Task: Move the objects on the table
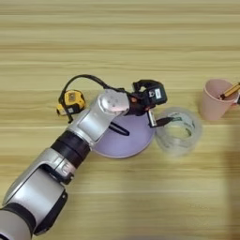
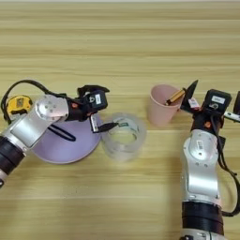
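Tape, a wide clear roll (image 2: 123, 136), lies flat on the light tan wood-grain table (image 2: 122, 51) just right of a round lilac plate (image 2: 70, 152), which carries nothing but a thin dark strip on its surface. It looks light, stiff and slick-sided; the wall of the ring is the likeliest place to pinch, one finger inside the hole and one outside. The left hand (image 2: 104, 108) is parted, its lower finger reaching over the near-left rim of the roll, holding nothing as far as I can tell. A small pink cup (image 2: 159, 110) stands upright to the right, close beside the roll, with a pencil (image 2: 174, 97) leaning in it; being tall and light, it would tip easily. The right hand (image 2: 190, 101) sits just beside the cup's rim; it grips nothing. A yellow-and-black tape measure (image 1: 71, 101) rests left of the plate.
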You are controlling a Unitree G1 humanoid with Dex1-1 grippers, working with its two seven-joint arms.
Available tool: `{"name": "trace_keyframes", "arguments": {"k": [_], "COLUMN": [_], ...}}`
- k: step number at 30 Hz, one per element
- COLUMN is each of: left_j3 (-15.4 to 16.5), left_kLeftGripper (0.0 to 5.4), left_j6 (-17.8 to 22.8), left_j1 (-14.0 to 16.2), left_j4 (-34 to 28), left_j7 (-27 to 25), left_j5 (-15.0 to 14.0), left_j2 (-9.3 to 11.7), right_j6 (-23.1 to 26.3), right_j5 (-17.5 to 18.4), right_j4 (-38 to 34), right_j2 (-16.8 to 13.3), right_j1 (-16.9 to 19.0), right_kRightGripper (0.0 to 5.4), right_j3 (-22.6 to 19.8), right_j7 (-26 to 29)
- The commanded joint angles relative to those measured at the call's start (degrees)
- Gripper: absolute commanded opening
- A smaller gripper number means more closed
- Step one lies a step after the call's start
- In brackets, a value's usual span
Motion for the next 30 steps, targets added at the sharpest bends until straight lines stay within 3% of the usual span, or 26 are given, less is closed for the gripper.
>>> {"name": "trace_keyframes", "arguments": {"k": [1,17,20,24,30], "left_j3": [-2.6,-3.1,-4.2,-7.4,-9.5], "left_kLeftGripper": [5.38,5.38,5.38,5.38,5.38], "left_j6": [3.5,5.5,8.2,9.1,8.5], "left_j1": [4.1,4.1,3.4,2.3,0.0], "left_j4": [1.5,-1.6,-4.3,-4.3,-2.1], "left_j7": [-2.8,-3.7,-4.8,-5.2,-5.5], "left_j5": [2.8,1.5,1.1,2.9,5.0], "left_j2": [1.4,-0.8,-2.7,-5.4,-6.9], "right_j6": [-0.5,-1.9,-1.9,-1.7,-0.8], "right_j5": [-0.2,-0.7,-0.8,-1.0,-1.6], "right_j4": [-0.4,-2.6,-2.5,-3.1,-5.3], "right_j2": [0.4,0.7,0.7,1.1,2.3], "right_j1": [-0.6,0.1,0.0,0.1,0.4], "right_kRightGripper": [5.4,5.4,5.4,5.4,5.4], "right_j3": [-0.8,-2.8,-2.7,-2.4,-1.5], "right_j7": [-1.3,-4.7,-4.8,-5.1,-5.7]}}
